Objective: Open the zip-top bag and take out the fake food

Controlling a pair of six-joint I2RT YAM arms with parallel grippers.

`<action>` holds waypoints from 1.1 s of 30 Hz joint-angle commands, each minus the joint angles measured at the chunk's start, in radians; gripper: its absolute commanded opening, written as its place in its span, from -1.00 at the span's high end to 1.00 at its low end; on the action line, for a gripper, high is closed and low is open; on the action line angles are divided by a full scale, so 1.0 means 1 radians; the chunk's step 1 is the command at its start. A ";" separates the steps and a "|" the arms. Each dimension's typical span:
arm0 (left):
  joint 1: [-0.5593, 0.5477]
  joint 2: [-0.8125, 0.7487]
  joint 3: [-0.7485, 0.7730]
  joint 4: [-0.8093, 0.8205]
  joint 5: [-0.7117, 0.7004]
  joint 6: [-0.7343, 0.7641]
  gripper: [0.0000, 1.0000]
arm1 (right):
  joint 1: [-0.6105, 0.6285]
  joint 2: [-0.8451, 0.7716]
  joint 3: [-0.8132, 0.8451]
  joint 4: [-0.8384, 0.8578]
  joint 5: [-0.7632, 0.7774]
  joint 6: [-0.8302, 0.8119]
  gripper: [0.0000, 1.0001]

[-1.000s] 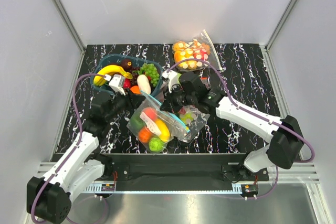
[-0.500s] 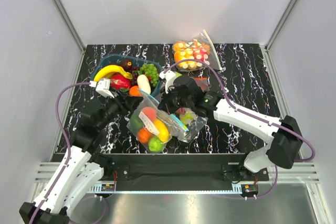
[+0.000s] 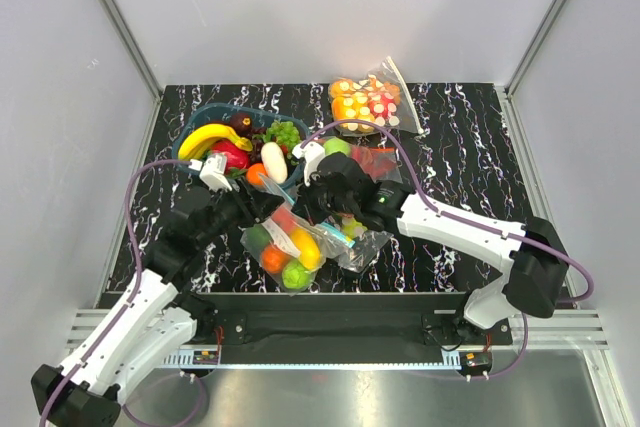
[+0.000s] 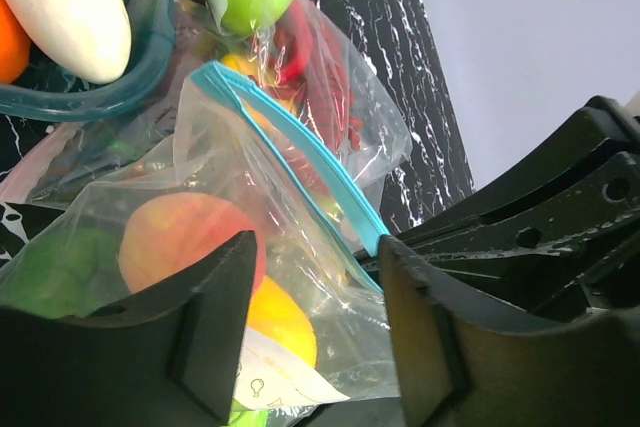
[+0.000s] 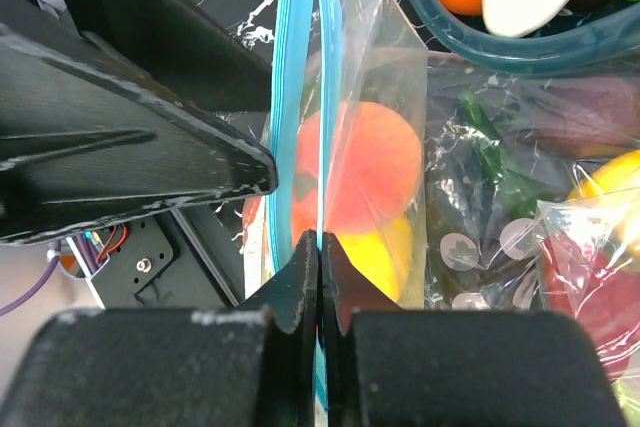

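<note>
The teal strip point(image 5: 297, 97) is pinched in the clenched right gripper point(image 5: 318, 247). The left gripper point(image 4: 315, 252) is spread just beside it, and nothing is grasped. The bag point(image 3: 305, 242) is held up by its top edge. No fruit point(image 5: 372, 162) is out. Opening is judged barely begun, and emptying is left.

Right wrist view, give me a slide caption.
Right pincer shut on the teal zipper edge of the zip-top bag, peach visible inside.
</note>
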 commanded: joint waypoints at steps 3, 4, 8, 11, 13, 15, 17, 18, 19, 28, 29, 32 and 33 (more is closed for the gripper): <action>-0.024 0.011 -0.003 0.022 -0.023 -0.013 0.05 | 0.014 -0.003 0.048 0.050 0.055 0.011 1.00; -0.027 0.017 -0.004 0.033 -0.018 -0.013 0.19 | 0.014 -0.004 0.050 0.051 0.061 0.011 1.00; -0.034 0.045 -0.006 0.068 -0.003 -0.015 0.37 | 0.014 -0.012 0.056 0.048 0.068 0.011 1.00; -0.036 0.073 -0.006 0.101 0.002 -0.013 0.39 | 0.014 -0.018 0.056 0.048 0.065 0.005 1.00; -0.036 0.096 -0.001 0.124 0.008 -0.012 0.39 | 0.015 -0.021 0.053 0.048 0.063 0.002 1.00; -0.036 0.109 0.000 0.163 0.026 -0.020 0.26 | 0.014 -0.026 0.050 0.048 0.058 -0.006 1.00; -0.036 0.134 0.002 0.190 0.037 -0.026 0.28 | 0.015 -0.029 0.050 0.044 0.057 -0.007 1.00; -0.034 0.145 0.006 0.194 0.043 -0.024 0.35 | 0.015 -0.029 0.050 0.044 0.060 -0.009 1.00; -0.034 0.161 0.009 0.223 0.045 -0.023 0.45 | 0.015 -0.029 0.048 0.038 0.074 -0.009 1.00; -0.036 0.284 0.083 0.291 0.115 0.016 1.00 | 0.014 -0.047 0.054 -0.045 0.262 -0.065 1.00; -0.036 0.289 0.094 0.283 0.120 0.022 1.00 | 0.015 -0.050 0.059 -0.054 0.285 -0.072 1.00; -0.036 0.280 0.150 0.222 0.109 0.059 1.00 | 0.014 -0.067 0.071 -0.090 0.362 -0.095 1.00; -0.036 0.268 0.164 0.175 0.106 0.080 1.00 | 0.014 -0.067 0.083 -0.099 0.389 -0.105 1.00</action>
